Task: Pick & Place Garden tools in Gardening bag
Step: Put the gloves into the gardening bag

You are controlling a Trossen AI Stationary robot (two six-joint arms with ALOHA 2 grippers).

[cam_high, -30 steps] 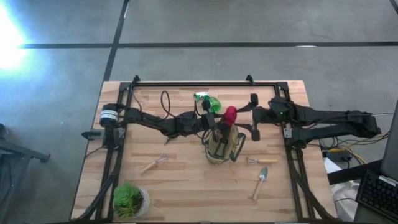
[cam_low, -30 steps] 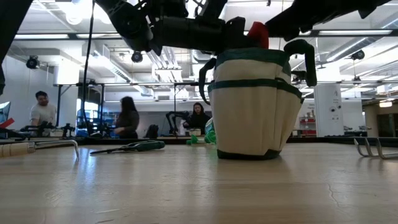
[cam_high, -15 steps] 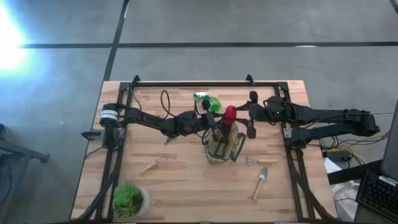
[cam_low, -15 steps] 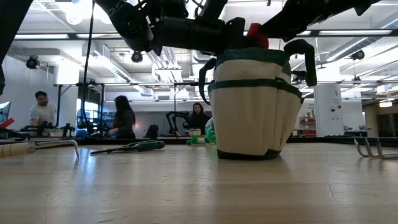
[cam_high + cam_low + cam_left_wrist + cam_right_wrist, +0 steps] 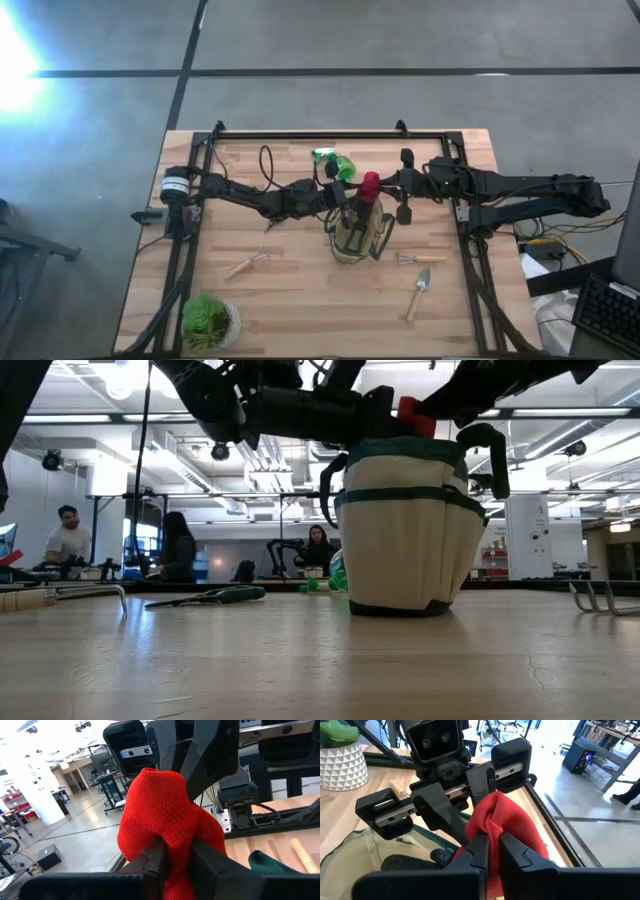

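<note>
The beige-olive gardening bag point(image 5: 355, 238) stands upright at the table's middle, also in the low view point(image 5: 405, 525). Just above its mouth hangs a red knitted glove-like cloth point(image 5: 370, 184). My left gripper point(image 5: 175, 857) reaches in from the table's left and is shut on it. My right gripper point(image 5: 492, 842) comes from the right and is shut on the same cloth. A dark tool handle point(image 5: 405, 862) sticks up inside the bag. My left gripper pinches the red cloth's lower part point(image 5: 172, 870) between its two fingers, coming level from the table's left. The cloth bulges up above the fingers, clear of the table. My right gripper pinches a gathered fold at the cloth's upper part point(image 5: 492, 827) between its two fingers, from the table's right, over the bag's mouth.
A green spray bottle point(image 5: 335, 162) lies behind the bag. A wooden-handled rake point(image 5: 250, 262) lies to the near left, a small fork point(image 5: 418, 258) and a trowel point(image 5: 418, 292) to the near right. A potted plant point(image 5: 208, 320) stands at the near left corner.
My right gripper, already at the red cloth above the bag, has shut on it. The bag and the left arm have stayed in place.
</note>
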